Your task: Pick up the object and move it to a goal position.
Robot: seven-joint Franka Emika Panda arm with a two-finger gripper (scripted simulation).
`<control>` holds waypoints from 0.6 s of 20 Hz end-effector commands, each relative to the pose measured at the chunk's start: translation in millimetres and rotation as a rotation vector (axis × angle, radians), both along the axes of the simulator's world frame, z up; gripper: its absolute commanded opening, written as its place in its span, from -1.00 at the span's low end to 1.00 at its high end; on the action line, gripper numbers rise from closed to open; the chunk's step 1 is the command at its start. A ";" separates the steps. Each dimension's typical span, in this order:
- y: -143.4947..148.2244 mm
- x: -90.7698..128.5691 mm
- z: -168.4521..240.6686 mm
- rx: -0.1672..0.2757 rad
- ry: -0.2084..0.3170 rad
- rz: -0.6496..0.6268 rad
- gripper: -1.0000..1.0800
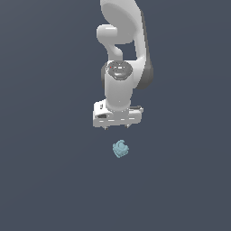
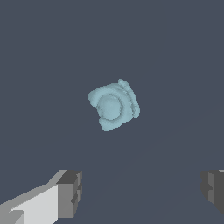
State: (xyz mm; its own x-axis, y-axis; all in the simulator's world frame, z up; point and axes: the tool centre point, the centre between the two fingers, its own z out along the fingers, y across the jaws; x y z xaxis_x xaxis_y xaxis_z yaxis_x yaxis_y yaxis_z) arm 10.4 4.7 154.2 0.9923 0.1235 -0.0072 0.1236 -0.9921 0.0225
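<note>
From my remote station, the wrist view shows the gripper [image 2: 141, 192] with its jaws spread wide, one grey fingertip [image 2: 70, 194] at one edge of the picture and the other at the opposite edge, nothing between them; beyond the fingertips lies the object [image 2: 113, 105], a pale teal-blue knobbly blob with swirled ridges around a rounded centre, resting alone on the flat dark slate-grey counter [image 2: 175, 57] and clear of both fingers; in the exterior view the object [image 1: 120, 149] sits just below the gripper [image 1: 117, 127], apart from it, roughly in line with the middle of the white hand; the two short fingertips point down from the hand's underside; above them the white Panda arm [image 1: 119, 85] rises in a column and bends out of the frame at the top.
</note>
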 end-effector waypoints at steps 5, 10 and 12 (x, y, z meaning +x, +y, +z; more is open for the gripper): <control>6.1 17.4 -17.7 0.003 0.002 0.127 0.92; 12.3 34.1 -36.8 0.010 0.003 0.254 0.92; 14.4 39.4 -43.4 0.013 0.003 0.296 0.92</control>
State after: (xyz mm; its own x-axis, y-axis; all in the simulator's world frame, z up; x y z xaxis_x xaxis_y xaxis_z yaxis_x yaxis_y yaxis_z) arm 45.3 17.5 115.9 0.9266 0.3759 -0.0079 0.3760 -0.9265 0.0118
